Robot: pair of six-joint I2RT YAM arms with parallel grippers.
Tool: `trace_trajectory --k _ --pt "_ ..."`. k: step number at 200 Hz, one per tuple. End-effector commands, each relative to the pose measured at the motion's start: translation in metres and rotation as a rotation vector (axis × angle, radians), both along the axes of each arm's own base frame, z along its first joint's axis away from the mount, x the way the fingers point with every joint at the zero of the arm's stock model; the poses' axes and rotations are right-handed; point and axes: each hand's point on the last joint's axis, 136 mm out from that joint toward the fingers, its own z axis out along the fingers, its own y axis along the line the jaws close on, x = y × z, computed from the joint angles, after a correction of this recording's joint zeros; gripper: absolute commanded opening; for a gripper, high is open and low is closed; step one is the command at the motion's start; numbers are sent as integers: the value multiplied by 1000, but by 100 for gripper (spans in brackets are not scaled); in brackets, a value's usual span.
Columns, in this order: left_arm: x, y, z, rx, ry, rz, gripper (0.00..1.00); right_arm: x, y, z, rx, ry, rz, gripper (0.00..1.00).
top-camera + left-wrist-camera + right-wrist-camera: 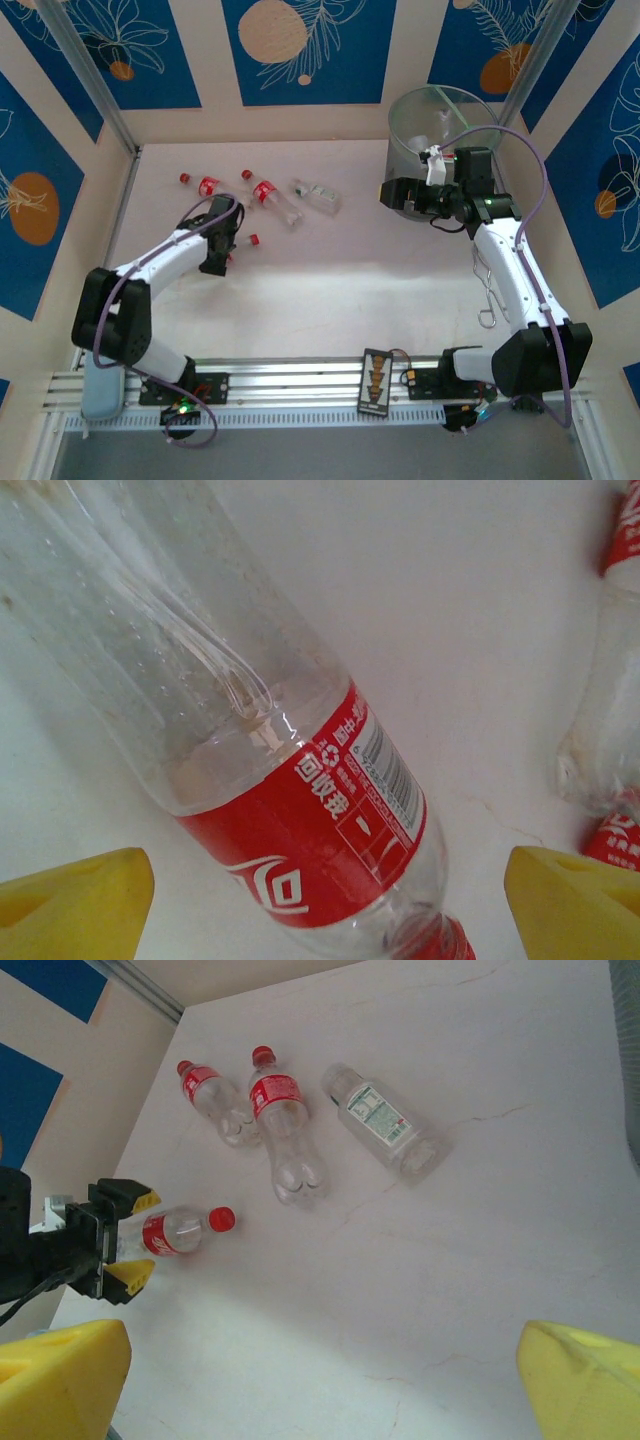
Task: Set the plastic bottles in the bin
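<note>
A clear plastic bottle (300, 820) with a red label and red cap lies on the white table between the yellow fingers (75, 905) of my left gripper (222, 245). The jaws straddle its label end with a gap on each side. In the right wrist view the same bottle (172, 1233) lies with its cap pointing away from the left gripper (137, 1236). Two more red-capped bottles (205, 185) (270, 197) and a white-labelled clear bottle (318, 195) lie behind it. My right gripper (392, 192) hangs open with nothing in it, just in front of the bin (440, 135).
The bin stands at the back right corner, against the patterned walls. A loose metal hook and wire (487, 290) lie beside the right arm. A small black device (377, 378) sits on the rail at the near edge. Another bottle (605, 730) lies close behind the left gripper.
</note>
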Motion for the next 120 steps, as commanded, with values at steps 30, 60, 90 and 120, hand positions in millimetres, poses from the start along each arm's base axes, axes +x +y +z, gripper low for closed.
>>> trace_trajectory --k 30,60,90,120 --pt "22 7 -4 10 -30 103 86 -9 -2 -5 -29 4 10 99" --pt "28 -1 -26 -18 -6 101 77 -9 -3 -8 -36 9 5 99" --pt "28 -2 -45 -24 3 101 70 -10 -5 -9 -41 15 3 99" --pt "23 6 -39 26 8 92 60 -13 -9 -10 -52 15 -5 99"
